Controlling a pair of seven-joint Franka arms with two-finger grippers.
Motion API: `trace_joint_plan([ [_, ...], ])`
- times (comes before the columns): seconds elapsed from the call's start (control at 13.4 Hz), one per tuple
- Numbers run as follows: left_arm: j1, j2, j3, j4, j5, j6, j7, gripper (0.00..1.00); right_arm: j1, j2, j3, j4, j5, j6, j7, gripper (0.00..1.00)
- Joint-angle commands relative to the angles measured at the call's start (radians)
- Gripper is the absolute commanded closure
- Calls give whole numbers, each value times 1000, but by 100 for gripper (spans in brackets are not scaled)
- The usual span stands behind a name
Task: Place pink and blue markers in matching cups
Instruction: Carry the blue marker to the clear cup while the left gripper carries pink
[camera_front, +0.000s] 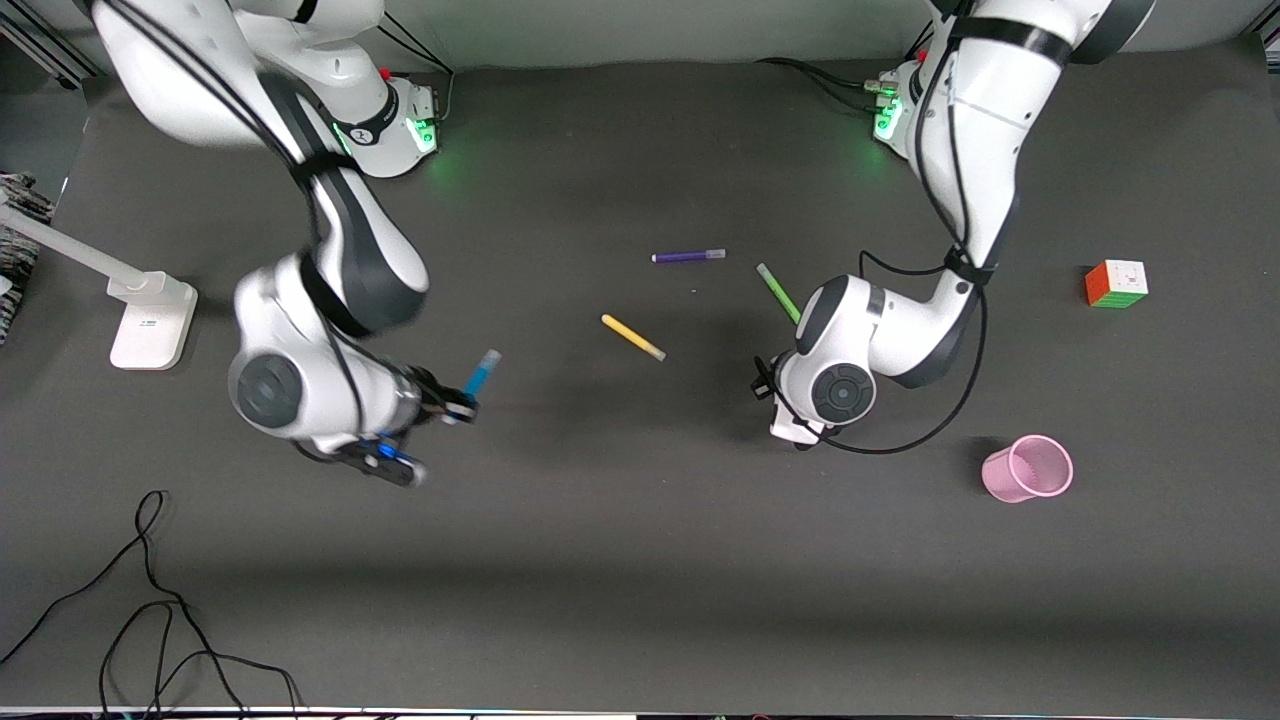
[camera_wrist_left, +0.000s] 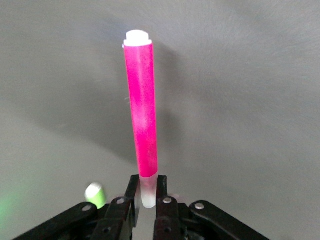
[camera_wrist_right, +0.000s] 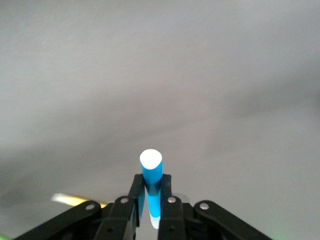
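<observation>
I have both arms up off the dark matte table. The pink cup, a translucent tumbler tipped slightly, stands toward the left arm's end; I see no blue cup. The right gripper is clamped on the blue marker near its white plug end, over bare mat. The left gripper pinches the pink marker by its cap, so the smooth slim barrel hangs free for dropping in. 3 spare pens lie mid-table.
</observation>
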Motion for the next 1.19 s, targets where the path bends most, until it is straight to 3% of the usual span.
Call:
trace_joint_plan([
  [0.0,51,-56,6,230,17,-337,-16,100,-4,-234,-98,-240,-76,90,-241,100],
  [0.22,180,-40,7,490,37,-666,134,100,-1,-376,-227,-388,-99,219,-528,100],
  [0.37,296,-37,7,515,29,-695,298,100,-1,-437,-322,-492,-137,350,-672,100],
  [0.6,441,29,3,515,-15,-686,472,100,0,-520,-443,-763,-137,753,-907,100],
  [0.82,557,110,3,509,-95,-681,624,100,0,-497,-476,-903,-133,1009,-960,100],
  [1.12,616,176,4,504,-123,-655,716,100,5,-458,-474,-963,-122,1127,-946,100],
])
